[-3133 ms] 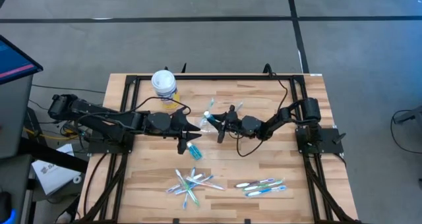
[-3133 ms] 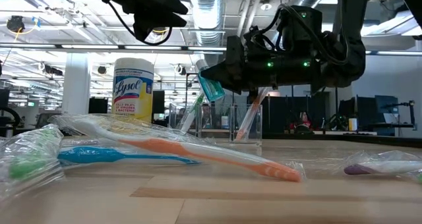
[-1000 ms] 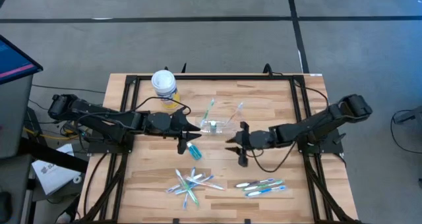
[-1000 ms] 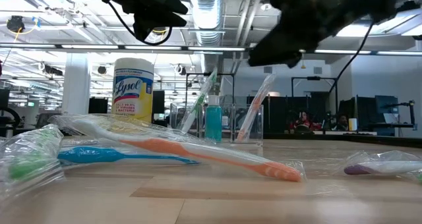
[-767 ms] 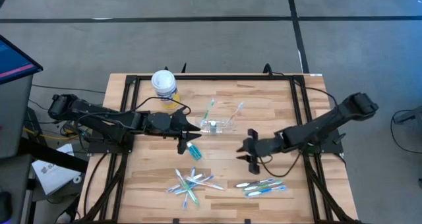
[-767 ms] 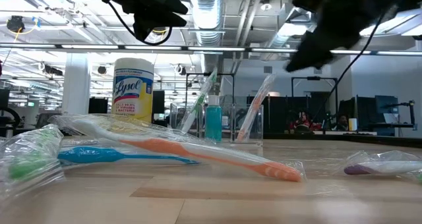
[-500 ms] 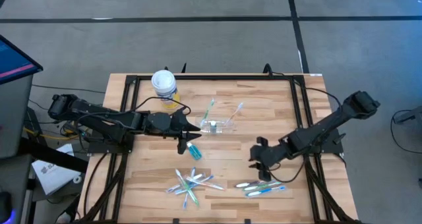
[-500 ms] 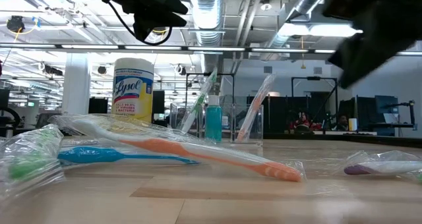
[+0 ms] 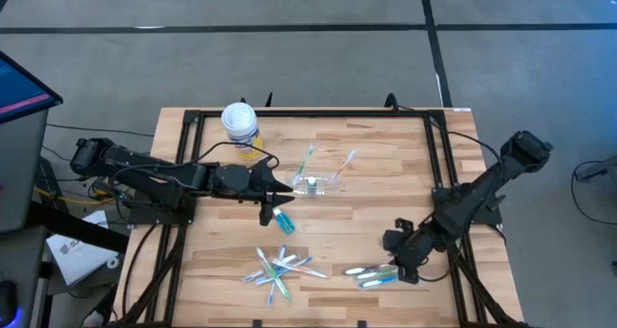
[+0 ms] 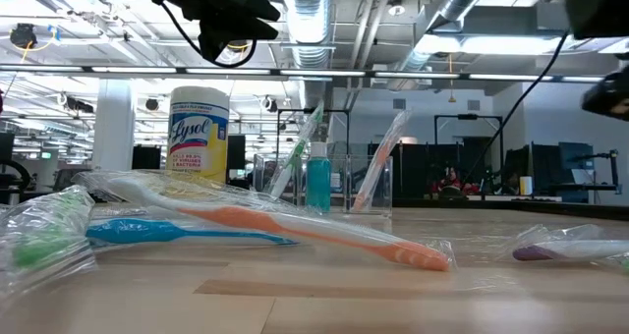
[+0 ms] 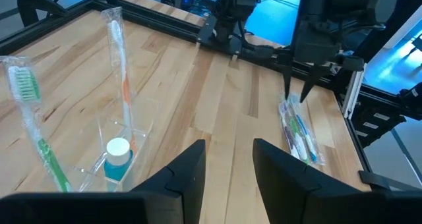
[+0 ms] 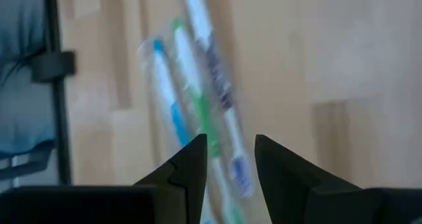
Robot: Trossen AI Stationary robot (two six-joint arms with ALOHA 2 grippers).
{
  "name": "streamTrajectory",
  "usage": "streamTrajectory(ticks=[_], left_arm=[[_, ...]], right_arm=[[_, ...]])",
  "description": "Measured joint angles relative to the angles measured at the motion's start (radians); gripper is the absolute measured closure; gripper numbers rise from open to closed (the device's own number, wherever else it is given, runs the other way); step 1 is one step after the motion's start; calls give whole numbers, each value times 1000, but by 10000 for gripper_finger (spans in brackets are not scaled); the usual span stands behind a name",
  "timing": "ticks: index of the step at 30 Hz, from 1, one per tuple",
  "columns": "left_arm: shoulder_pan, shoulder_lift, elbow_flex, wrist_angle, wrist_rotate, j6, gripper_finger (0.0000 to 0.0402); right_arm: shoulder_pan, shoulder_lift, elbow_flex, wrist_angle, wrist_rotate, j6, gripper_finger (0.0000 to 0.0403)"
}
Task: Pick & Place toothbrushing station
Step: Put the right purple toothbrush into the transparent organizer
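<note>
Pale wooden tabletop (image 9: 318, 227), open workshop behind it. Near the middle stands the clear cup (image 9: 316, 184), already holding two toothbrushes and a teal tube. A small bundle of wrapped toothbrushes (image 9: 378, 273) lies near the front right — light, stiff, slick in their film, likely to skid; best pinched across the handles at mid-length. Hanging just above that bundle, the right gripper (image 9: 403, 260) has its fingers parted a little and nothing between them. The left gripper (image 9: 280, 198) waits beside the cup — also slightly parted and empty, near a loose tube (image 9: 284, 220).
</note>
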Motion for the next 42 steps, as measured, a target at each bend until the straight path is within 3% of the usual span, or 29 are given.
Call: streamTrajectory(ticks=[10,32,36,42], left_arm=[[0,0,0,0,1,0,279],[0,0,0,0,3,0,279],[0,0,0,0,3,1,279],[0,0,0,0,1,3,279]], right_arm=[[105,17,0,-91,-1,156,285],[110,145,0,-110,-5,148,288],[110,142,0,-109,-5,148,314],[110,142,0,-109,-6,143,394]])
